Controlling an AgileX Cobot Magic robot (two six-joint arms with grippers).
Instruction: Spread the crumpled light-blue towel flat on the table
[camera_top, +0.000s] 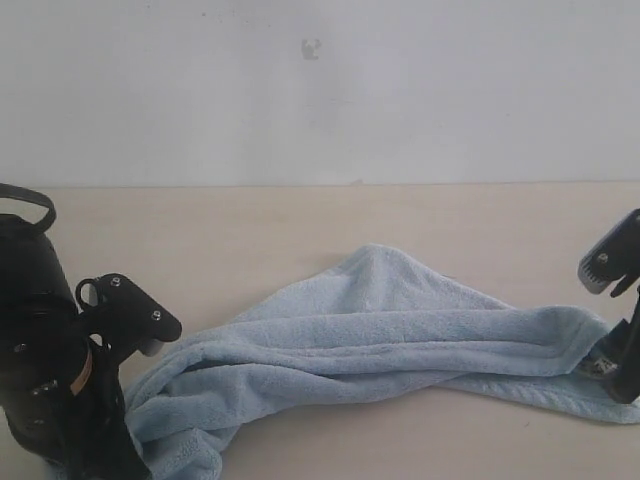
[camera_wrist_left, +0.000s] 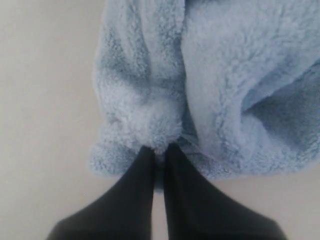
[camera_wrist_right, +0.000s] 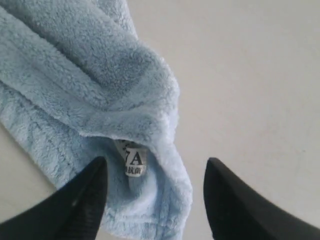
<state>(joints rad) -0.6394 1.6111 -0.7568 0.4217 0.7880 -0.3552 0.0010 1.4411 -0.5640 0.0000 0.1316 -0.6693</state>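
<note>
The fluffy pale light-blue terry towel (camera_top: 380, 330) lies as a long, folded-over rope across the near part of the smooth cream-beige desk (camera_top: 250, 225), with one hump pushed toward the far side, so none of it is flat yet. My left pincer (camera_wrist_left: 159, 149) is clamped on a bunched end. My right pincer (camera_wrist_right: 156, 167) stands apart, straddling the corner with the small white tag (camera_wrist_right: 134, 162), gripping nothing. I judge that this second grasp and the whole pull-out remain. Bare desk runs wide behind the towel up to the white-grey wall (camera_top: 320, 90); in front there is less room.
</note>
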